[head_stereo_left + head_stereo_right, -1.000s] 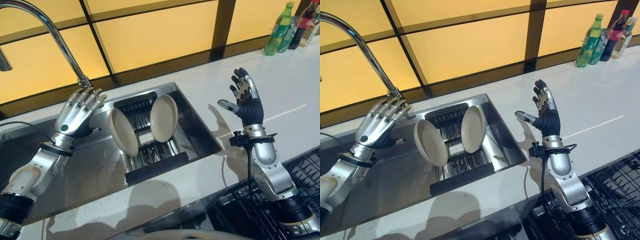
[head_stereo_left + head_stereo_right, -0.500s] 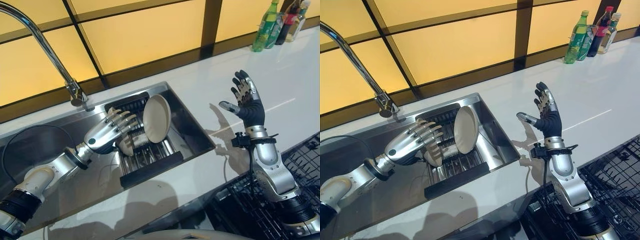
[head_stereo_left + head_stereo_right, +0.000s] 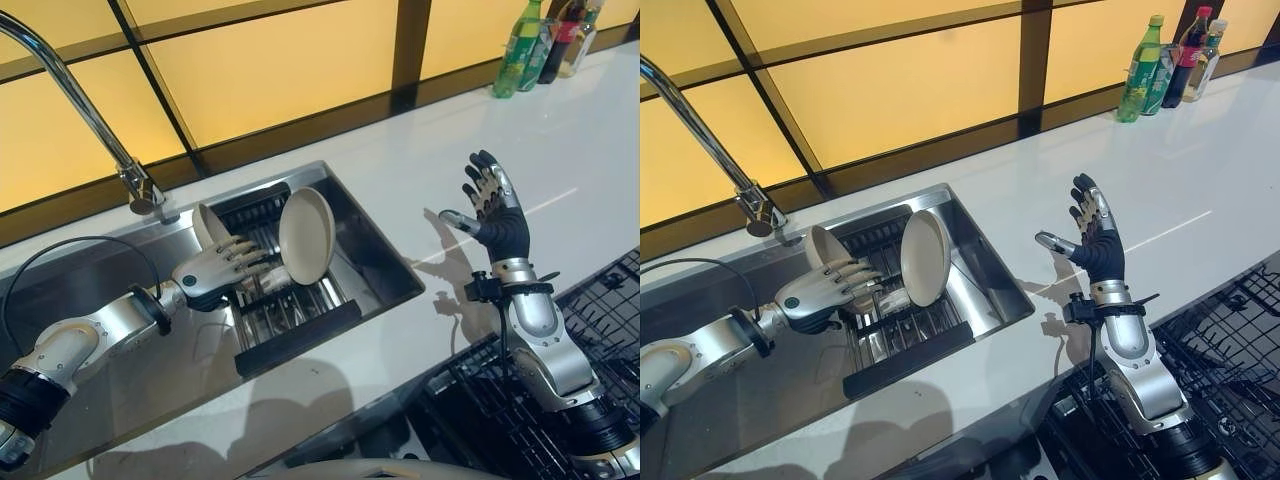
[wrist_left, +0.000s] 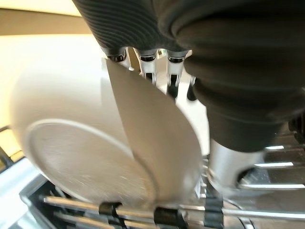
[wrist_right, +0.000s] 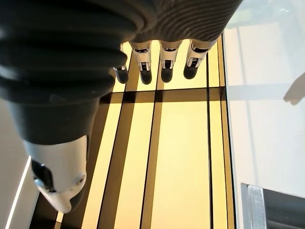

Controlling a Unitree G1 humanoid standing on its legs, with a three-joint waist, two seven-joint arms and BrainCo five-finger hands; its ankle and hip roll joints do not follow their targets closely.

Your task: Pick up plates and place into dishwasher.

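The nearer plate (image 3: 208,226), at the sink rack's (image 3: 300,335) nine o'clock, is being reached by the left hand (image 3: 215,272), fingers just starting to close, so gripping it is judged next; the right hand (image 3: 492,208) is held up, fingers spread wide.

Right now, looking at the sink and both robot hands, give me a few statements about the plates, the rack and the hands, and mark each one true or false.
1. Two cream round plates, a left plate and a right plate, stand on edge in the dark wire dish rack inside the steel sink. True.
2. The left hand reaches in at the left plate. True.
3. The right hand holds a plate. False: it is raised over the white countertop, fingers spread, holding nothing.
4. The bottles stand inside the sink. False: they stand at the countertop's far right corner.
5. The chrome tap rises behind the sink. True.
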